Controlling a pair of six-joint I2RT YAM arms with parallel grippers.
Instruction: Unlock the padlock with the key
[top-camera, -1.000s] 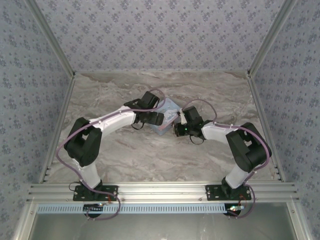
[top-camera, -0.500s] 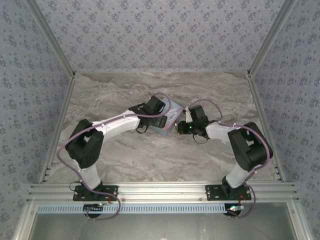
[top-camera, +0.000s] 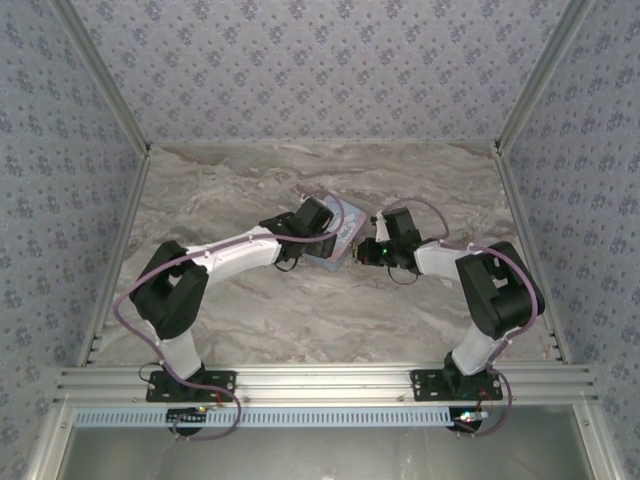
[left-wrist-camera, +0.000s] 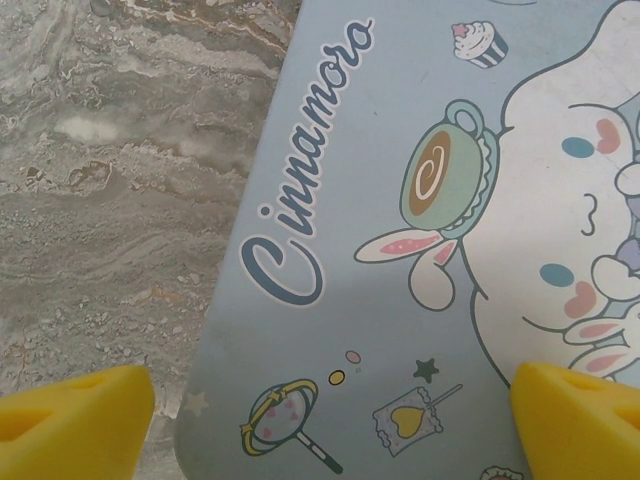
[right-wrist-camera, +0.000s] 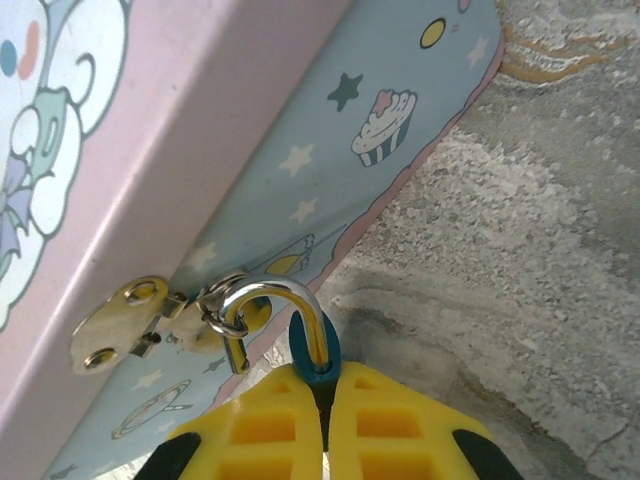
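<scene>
Padlock (right-wrist-camera: 315, 352): found hung on tin's (right-wrist-camera: 330, 170) hasp (right-wrist-camera: 125, 320) by shackle (right-wrist-camera: 268, 292), teal body clamped in closed right gripper (right-wrist-camera: 322, 425), probably to steady it. Noted left gripper (left-wrist-camera: 330, 425) spread wide astride lid (left-wrist-camera: 330, 250), gripping nothing, likely bracing tin.

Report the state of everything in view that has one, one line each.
Light blue cartoon-printed tin box: lid shut, brass hasp folded down.
Small teal padlock with a metal shackle: hooked through the hasp's loop, one shackle leg out of the body.
Left hand: open, over the tin's lid.
Right hand: shut on the padlock's body.
</scene>
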